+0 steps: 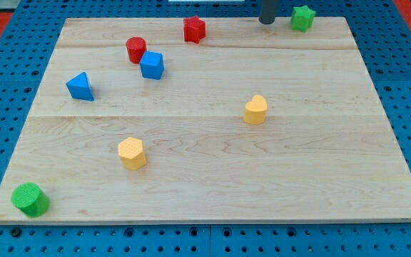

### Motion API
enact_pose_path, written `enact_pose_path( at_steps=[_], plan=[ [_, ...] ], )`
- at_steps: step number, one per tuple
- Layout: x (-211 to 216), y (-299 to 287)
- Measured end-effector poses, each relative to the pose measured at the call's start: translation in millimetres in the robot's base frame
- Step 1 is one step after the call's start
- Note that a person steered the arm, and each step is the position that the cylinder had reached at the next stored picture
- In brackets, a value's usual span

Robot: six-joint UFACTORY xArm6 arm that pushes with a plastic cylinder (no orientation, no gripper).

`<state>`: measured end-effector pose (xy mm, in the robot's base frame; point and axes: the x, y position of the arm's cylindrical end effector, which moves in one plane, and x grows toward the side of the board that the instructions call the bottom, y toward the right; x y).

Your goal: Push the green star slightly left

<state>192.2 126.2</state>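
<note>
The green star (302,18) sits at the top right edge of the wooden board (212,178). My tip (266,21) is at the view's top, a short way to the left of the green star, with a small gap between them. The rod comes down from above the frame.
A red star (194,29) lies left of my tip. A red cylinder (135,49) touches a blue cube (152,65). A blue triangle (80,86) is at the left. Two yellow blocks (256,110) (132,153) are mid-board. A green cylinder (31,199) is at the bottom left corner.
</note>
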Motion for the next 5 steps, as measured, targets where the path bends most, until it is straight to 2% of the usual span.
enact_pose_path(
  at_steps=[5],
  plan=[
    [0, 34]
  ],
)
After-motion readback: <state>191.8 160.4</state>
